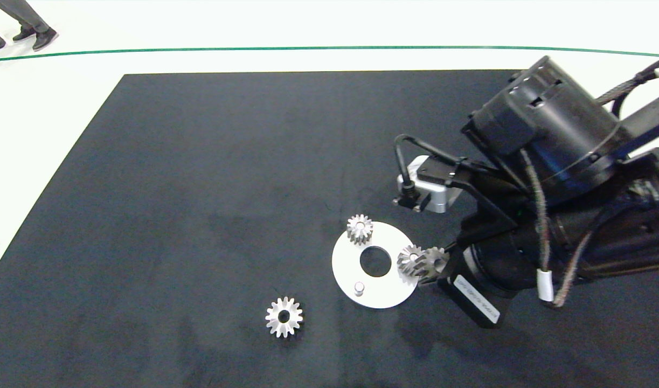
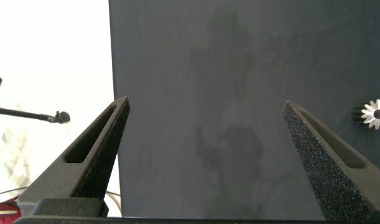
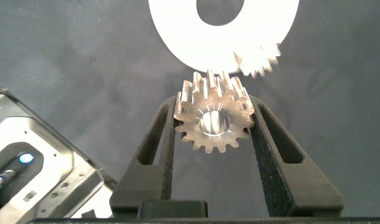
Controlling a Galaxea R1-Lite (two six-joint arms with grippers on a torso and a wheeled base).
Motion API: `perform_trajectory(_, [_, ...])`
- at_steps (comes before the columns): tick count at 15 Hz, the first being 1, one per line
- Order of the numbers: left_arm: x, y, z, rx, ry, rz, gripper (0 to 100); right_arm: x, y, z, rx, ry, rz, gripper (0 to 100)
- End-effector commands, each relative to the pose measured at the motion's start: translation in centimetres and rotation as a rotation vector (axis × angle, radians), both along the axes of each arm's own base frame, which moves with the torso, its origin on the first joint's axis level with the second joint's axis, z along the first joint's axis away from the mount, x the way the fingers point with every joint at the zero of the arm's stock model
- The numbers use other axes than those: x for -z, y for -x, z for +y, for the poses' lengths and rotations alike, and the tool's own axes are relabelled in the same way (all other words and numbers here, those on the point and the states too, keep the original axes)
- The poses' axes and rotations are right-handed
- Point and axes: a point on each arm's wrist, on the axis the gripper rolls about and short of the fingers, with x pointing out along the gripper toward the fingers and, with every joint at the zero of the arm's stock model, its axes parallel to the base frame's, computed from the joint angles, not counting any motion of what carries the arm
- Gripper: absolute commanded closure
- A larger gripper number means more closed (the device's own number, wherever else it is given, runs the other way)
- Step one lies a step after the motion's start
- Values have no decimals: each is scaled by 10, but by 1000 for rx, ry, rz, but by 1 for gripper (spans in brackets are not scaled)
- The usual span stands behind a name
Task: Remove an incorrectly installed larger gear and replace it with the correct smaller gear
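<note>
The larger gear (image 1: 284, 317) lies flat on the black mat, off the white round plate (image 1: 351, 258), to its front left; it also shows in the left wrist view as the larger gear (image 2: 376, 114). My right gripper (image 1: 436, 264) is shut on the smaller gear (image 1: 434, 260), held roughly flat at the plate's right rim. In the right wrist view the smaller gear (image 3: 213, 118) sits between the fingers of the right gripper (image 3: 213, 107), just short of the plate (image 3: 177, 37). My left gripper (image 2: 205, 104) hangs open over the mat's edge, holding nothing.
Two more small gears stand on the plate, one at its far side (image 1: 360, 228) and one at its right (image 1: 411, 260). A bare pin (image 1: 359, 288) rises from the plate's near side. A person's shoes (image 1: 35, 37) show beyond the table.
</note>
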Motion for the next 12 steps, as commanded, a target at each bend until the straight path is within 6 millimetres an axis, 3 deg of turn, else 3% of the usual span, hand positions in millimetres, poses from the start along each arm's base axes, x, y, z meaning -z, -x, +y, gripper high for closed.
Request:
perform_trajectory(1, [0, 0, 0, -3, -2, 2, 0, 24, -14, 35, -43, 75, 36, 84])
perform_trajectory(12, [0, 0, 0, -3, -2, 2, 0, 39, -29, 63, -54, 79, 45, 84])
